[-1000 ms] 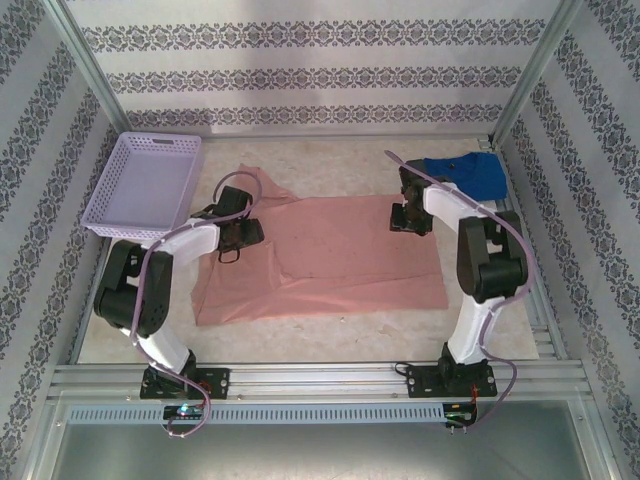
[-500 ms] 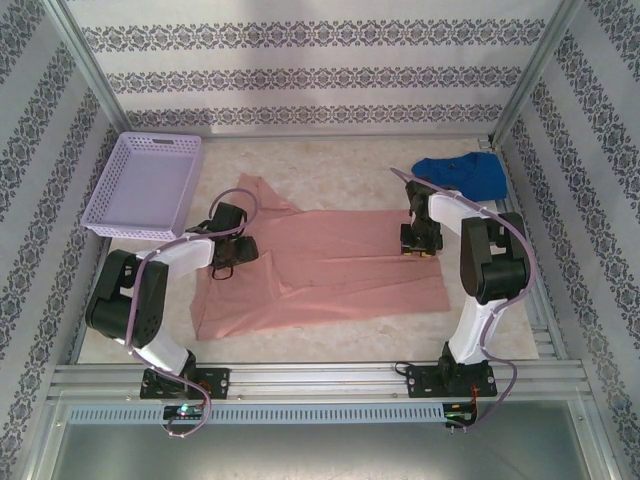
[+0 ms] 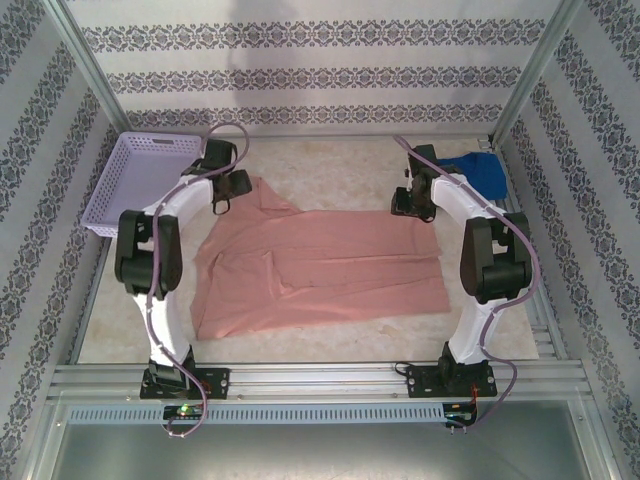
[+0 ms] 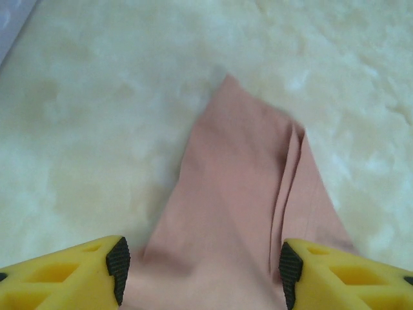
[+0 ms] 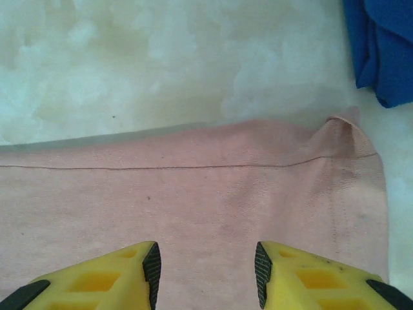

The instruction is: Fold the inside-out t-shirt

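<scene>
The lilac basket (image 3: 150, 180) sits off the far-left corner of the inside-out t-shirt (image 3: 320, 265), at the left edge of the table (image 3: 330, 160) and apart from the cloth. Between basket and shirt, the left gripper (image 3: 222, 185) hangs at the shirt's far-left point, where a narrow flap of pink cloth reaches out from the body. In the left wrist view this gripper (image 4: 204, 271) has its yellow fingers spread wide with the black pads facing each other. The pink cloth (image 4: 239, 194) runs up between them and tapers to a tip on the pale marbled surface. The pads do not touch the fabric. The shirt itself lies spread out flat in the middle of the table between the two arms, salmon-pink, with a slanting crease across its left half and a straight near edge. At its far-right corner the right gripper (image 3: 412, 203) is poised over the far edge. In the right wrist view this gripper (image 5: 206, 271) is likewise spread, gripping nothing. The shirt (image 5: 193, 200) lies below it, a thin seam runs along the far edge, and the corner is bunched into a small peak. Just beyond that peak, to the right of the shirt, lies the blue t-shirt (image 3: 487, 172), close to the pink corner but not overlapping it.
</scene>
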